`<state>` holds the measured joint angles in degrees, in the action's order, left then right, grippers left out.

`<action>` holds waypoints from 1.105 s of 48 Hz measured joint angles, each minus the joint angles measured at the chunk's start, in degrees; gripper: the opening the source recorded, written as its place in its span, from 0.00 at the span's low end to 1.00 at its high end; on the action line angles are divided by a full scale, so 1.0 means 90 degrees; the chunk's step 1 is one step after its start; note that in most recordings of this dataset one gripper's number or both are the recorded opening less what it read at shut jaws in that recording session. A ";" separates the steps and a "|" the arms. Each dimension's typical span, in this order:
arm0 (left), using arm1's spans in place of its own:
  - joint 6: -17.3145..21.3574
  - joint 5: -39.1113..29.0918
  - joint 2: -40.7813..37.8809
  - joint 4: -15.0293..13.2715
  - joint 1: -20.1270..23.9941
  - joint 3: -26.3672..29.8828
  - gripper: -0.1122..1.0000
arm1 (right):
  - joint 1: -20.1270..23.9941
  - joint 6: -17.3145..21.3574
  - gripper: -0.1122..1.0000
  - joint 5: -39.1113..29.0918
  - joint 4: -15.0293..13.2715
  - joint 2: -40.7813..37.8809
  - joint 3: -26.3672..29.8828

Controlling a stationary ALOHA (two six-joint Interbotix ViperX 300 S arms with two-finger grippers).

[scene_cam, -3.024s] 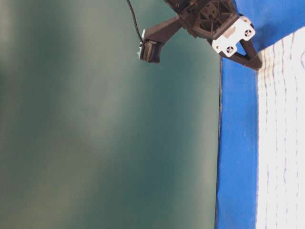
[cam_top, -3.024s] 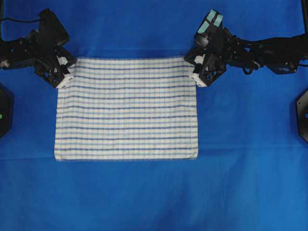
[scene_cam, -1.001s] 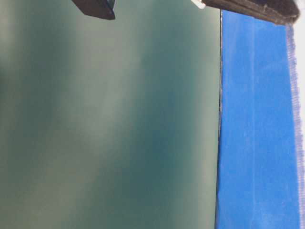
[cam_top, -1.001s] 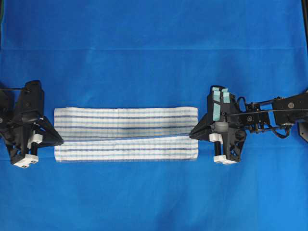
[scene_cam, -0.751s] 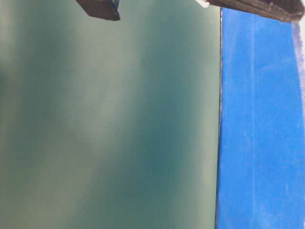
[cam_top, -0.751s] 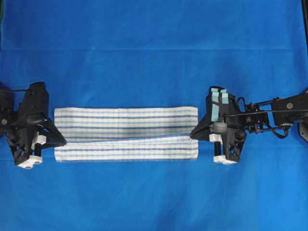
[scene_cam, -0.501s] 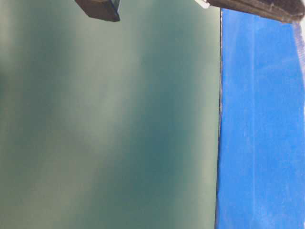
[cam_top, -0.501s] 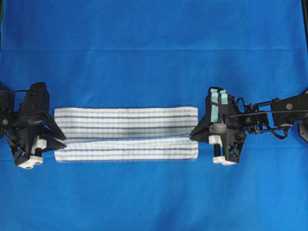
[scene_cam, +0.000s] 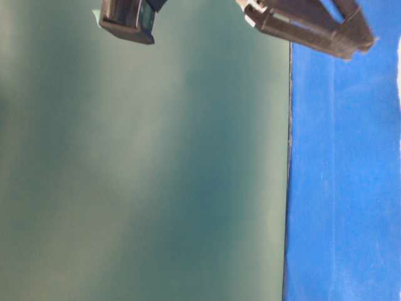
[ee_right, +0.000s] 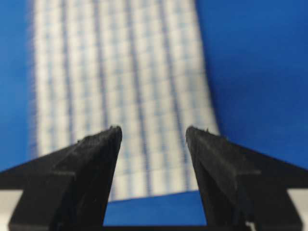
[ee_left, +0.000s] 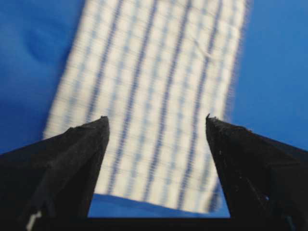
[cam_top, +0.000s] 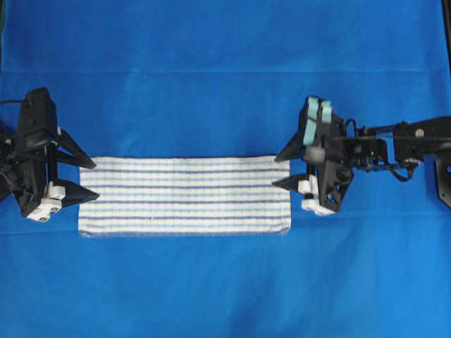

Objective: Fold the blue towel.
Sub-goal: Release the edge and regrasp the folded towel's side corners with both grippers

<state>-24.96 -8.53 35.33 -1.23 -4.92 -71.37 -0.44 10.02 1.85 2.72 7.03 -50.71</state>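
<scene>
Overhead view: the blue towel, folded into a long narrow band, lies flat at the middle of the tabletop, which is covered by a plain blue sheet. I can read no brand, label or writing on the cloth, the sheet or my arms (the pale green strips on my right arm carry no print that I can make out).

My left pincer sits at the towel's left short edge, its jaws spread wide with nothing between them; the tips lie at that edge, and I cannot tell whether they touch the cloth. My right pincer sits at the right short edge, jaws likewise spread wide and holding nothing.

Wrist views: the towel runs away from my left pincer, and from my right pincer in the same manner, with its near hem behind the tips.

Edges and room: the towel's long edges run straight and parallel. Bare sheet lies open above and below the band.
</scene>
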 measured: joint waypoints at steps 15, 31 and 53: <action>0.0527 0.0234 -0.0898 0.0000 0.0518 0.0000 0.75 | -0.0371 0.0000 0.64 0.0010 -0.0010 -0.0498 0.0010; 0.0596 0.0557 -0.2090 0.0000 0.0947 0.0029 0.74 | -0.0508 0.0000 0.64 0.0020 -0.0010 -0.1055 0.0020; 0.0518 0.0352 -0.2168 0.0000 0.1016 0.0078 0.20 | -0.0498 -0.0039 0.12 -0.0010 -0.0010 -0.1064 0.0039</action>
<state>-20.30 -5.36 15.82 -1.23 4.22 -70.66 -4.92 9.67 1.76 2.64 -2.55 -50.36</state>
